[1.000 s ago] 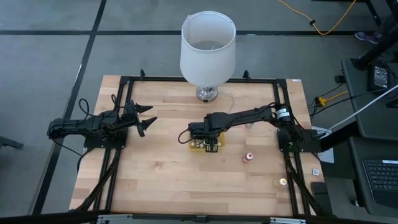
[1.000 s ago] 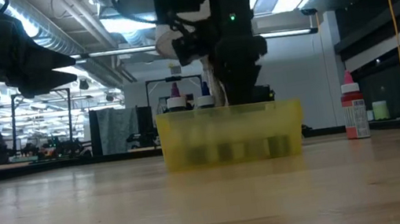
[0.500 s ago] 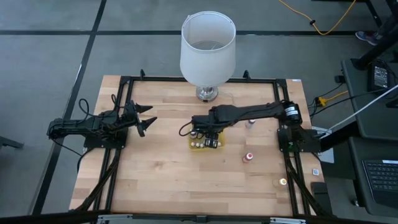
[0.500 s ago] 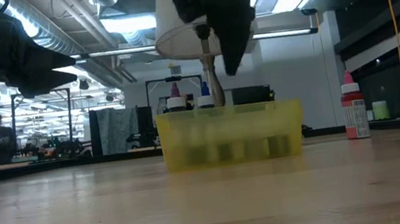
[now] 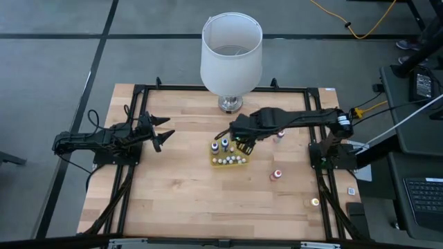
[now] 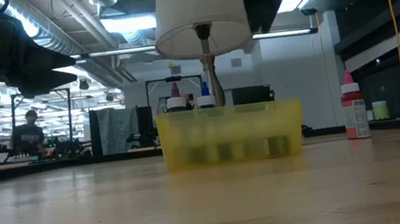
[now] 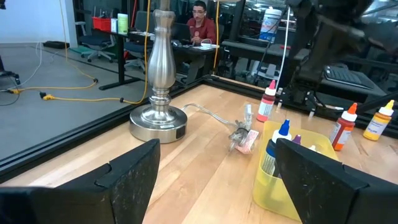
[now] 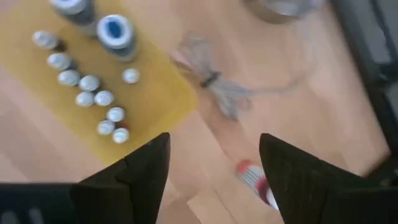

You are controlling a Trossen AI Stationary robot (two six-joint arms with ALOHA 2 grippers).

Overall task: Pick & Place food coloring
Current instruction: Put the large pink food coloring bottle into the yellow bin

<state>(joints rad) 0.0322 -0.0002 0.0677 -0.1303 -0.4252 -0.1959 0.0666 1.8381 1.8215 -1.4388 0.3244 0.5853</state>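
Note:
The yellow tray [image 5: 230,155] sits mid-table and holds several small food coloring bottles [image 8: 87,93] with white tops, plus two taller ones, one of them blue-topped [image 8: 115,31]. My right gripper [image 5: 240,143] hangs open, high above the tray's far right corner, with nothing between its fingers [image 8: 211,180]. Three more bottles stand loose on the table: one red-topped [image 5: 277,174], one orange [image 5: 315,202] and one [image 5: 280,135] by the right arm. At the table's left side my left gripper [image 5: 163,131] waits open and level [image 7: 214,180].
A lamp with a big white shade [image 5: 232,52] stands at the far edge, its metal base [image 7: 158,118] just behind the tray. A coiled lamp cord [image 8: 214,84] lies on the wood between base and tray. The near half of the table shows bare wood.
My right gripper has risen out of the yellow tray and drawn back toward the table's right and far side, rolling at the wrist as it went. The tray and its bottles, covered by the gripper before, now show from above and have stayed in place.

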